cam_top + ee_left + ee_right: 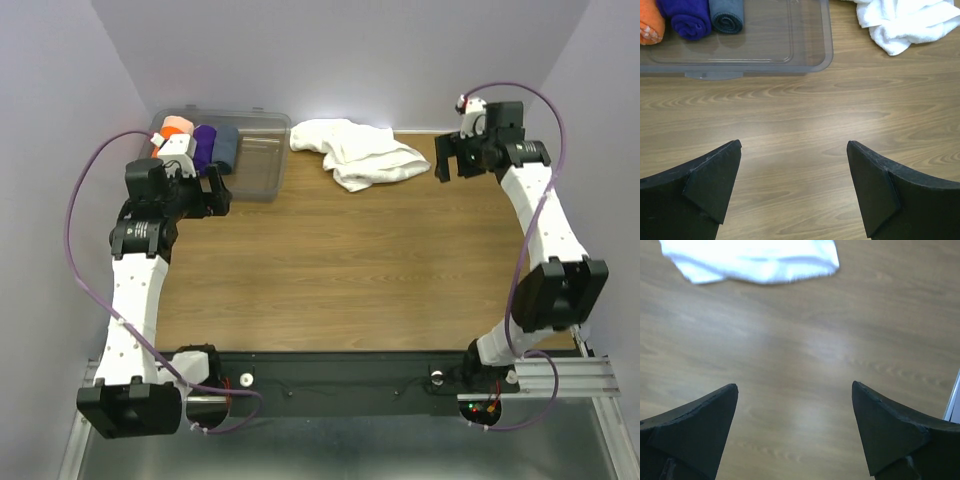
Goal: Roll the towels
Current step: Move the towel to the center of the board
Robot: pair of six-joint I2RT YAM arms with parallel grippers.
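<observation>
A white towel point(358, 152) lies crumpled at the back of the wooden table, right of the plastic bin. The left wrist view catches its edge point(905, 22) at the top right, and the right wrist view shows it point(752, 260) at the top. My left gripper point(215, 190) hovers open at the back left, beside the bin, with bare wood between its fingers point(715, 175). Just right of the towel, my right gripper point(445, 158) is open too, and nothing sits between its fingers point(885, 430).
A clear plastic bin point(262, 160) at the back left holds an orange roll point(650, 22), a purple roll point(687, 17) and a grey-blue roll point(726, 15). White walls close in the table on three sides.
</observation>
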